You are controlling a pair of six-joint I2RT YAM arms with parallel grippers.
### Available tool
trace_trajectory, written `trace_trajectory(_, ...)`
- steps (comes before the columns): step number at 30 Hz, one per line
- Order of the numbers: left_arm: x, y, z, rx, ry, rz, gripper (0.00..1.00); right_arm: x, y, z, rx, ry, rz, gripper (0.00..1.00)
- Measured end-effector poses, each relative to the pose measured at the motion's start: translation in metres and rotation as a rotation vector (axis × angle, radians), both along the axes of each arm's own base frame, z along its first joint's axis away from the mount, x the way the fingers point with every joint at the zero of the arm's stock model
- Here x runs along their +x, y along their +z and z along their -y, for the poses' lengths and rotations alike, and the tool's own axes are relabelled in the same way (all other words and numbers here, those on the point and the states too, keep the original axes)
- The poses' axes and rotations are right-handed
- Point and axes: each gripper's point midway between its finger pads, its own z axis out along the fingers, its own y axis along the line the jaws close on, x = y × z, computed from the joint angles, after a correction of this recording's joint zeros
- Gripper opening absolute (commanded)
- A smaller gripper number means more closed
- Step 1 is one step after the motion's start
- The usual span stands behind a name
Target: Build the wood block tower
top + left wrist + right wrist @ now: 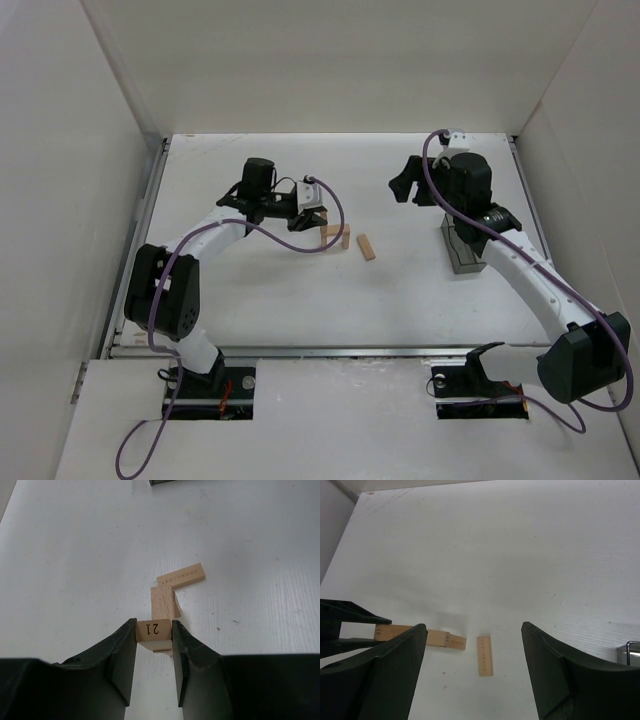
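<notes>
**Q:** Planks [335,236]: how will they handle, and where do you take hold?

**A:** Judge them light, stiff and smooth-faced. Little force should hold one, but a stacked piece will likely shift at a nudge. Grip each across its narrow width near one end, as your left gripper [154,627] does. Its jaws are closed on the held plank [164,602] at the end stamped "21".

**Q:** Where does that plank lie relative to your grippers?

**A:** It hangs straight down from the left fingertips, upright over the table [75,555]. Its far end meets the cross plank [181,575], which lies crosswise to it. Whether the two touch or overlap cannot be told. A tan edge shows beneath the held plank, but what it is remains unclear. A loose plank [485,655] lies flat just beside this group, apart from it, and is seen between the fingers of your right gripper [472,627]. Those fingers are spread wide and hold nothing. The bin [461,250] sits further right, under the right arm.
</notes>
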Motion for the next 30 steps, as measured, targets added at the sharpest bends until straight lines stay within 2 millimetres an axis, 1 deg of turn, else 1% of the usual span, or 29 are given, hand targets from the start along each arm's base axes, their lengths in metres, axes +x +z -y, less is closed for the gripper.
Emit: trace_trajectory(30, -0.0003, -0.0014, -0.0001, 0.007, -0.008, 0.015, 0.00, 0.0008, -0.0001, 0.0020, 0.001, -0.004, 0.000, 0.82)
